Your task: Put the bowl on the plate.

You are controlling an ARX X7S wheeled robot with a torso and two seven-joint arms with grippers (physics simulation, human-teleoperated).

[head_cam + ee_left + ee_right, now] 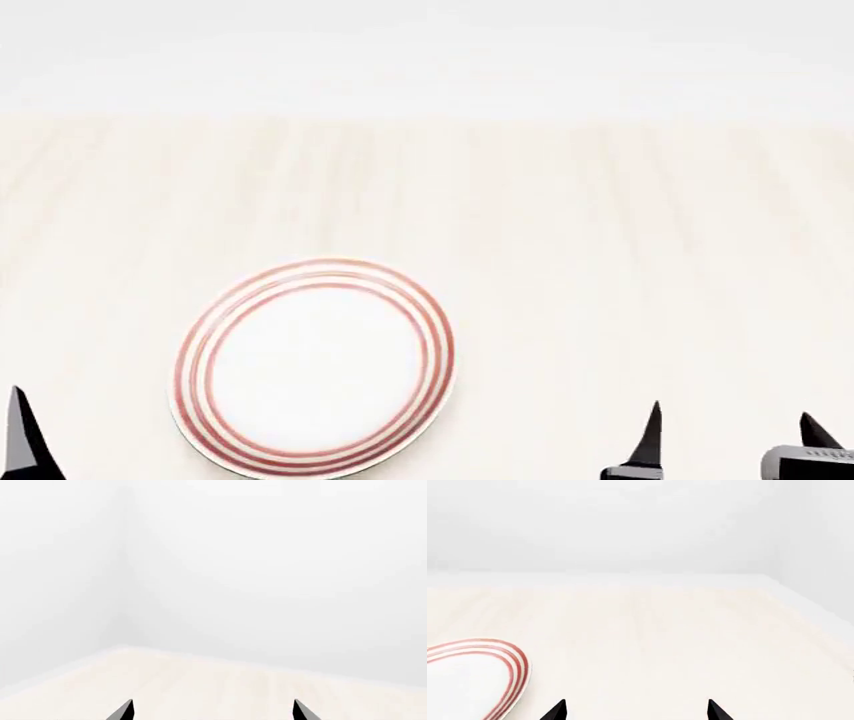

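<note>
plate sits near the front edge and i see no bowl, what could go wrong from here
1. No bowl shows in any view, so the arms may move blind while searching.
2. The plate lies between the left end effector and right end effector, both open and low; a sweep could knock it.

The shallow round white plate with three red rings near its rim (315,366) looks like glazed ceramic: smooth, evenly white in the middle, with a soft sheen rather than a sharp gloss. Its rings read as thin painted lines, slightly uneven in tone. The pale wooden bench (601,250) beneath it has a faint lengthwise grain in cream and light beige, and its finish is matt. The dark pointed fingertips (650,432) of the right gripper (727,435) look like hard black plastic or metal, smooth and dull; which of the two cannot be told. The walls behind are plain matt white.
</note>
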